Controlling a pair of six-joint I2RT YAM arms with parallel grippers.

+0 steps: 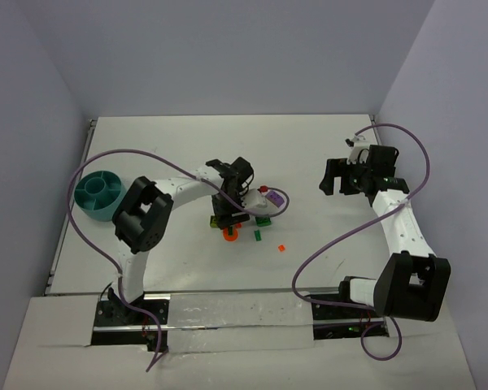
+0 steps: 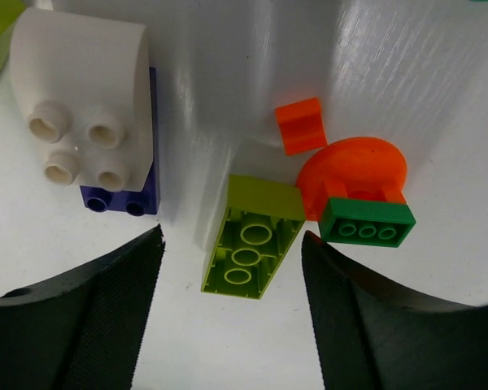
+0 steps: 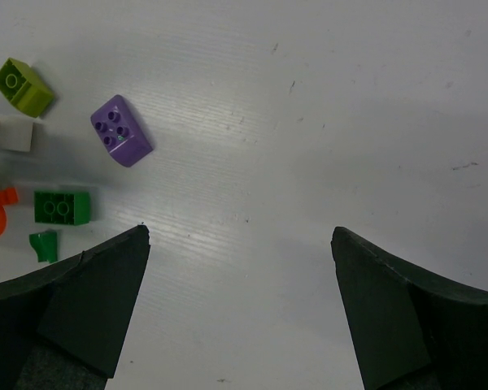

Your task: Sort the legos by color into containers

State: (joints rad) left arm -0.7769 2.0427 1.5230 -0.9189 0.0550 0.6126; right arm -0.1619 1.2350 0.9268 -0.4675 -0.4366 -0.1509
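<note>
Pick step: left fingers (image 2: 81,325) open, straddling lime brick (image 2: 252,240), not touching. Next: close, lift, carry to bowl (image 1: 98,210), 9 o'clock of legos (image 1: 256,218). Right fingers (image 3: 81,301) open over bench (image 1: 309,146).

The left claw (image 1: 230,218) points down into a huddle of legos (image 1: 264,218). A lime green brick (image 1: 215,221) shows at its left edge. An orange round piece (image 1: 231,236) lies just nearer than its tips, and a dark green brick (image 1: 263,220) just to its right. A purple brick (image 1: 271,196) lies right and farther back. A small green bit (image 1: 258,236) and a small orange bit (image 1: 281,246) lie nearer and rightward. The teal divided bowl (image 1: 96,210) sits well to its left, and the right claw (image 1: 337,178) well to its right.
</note>
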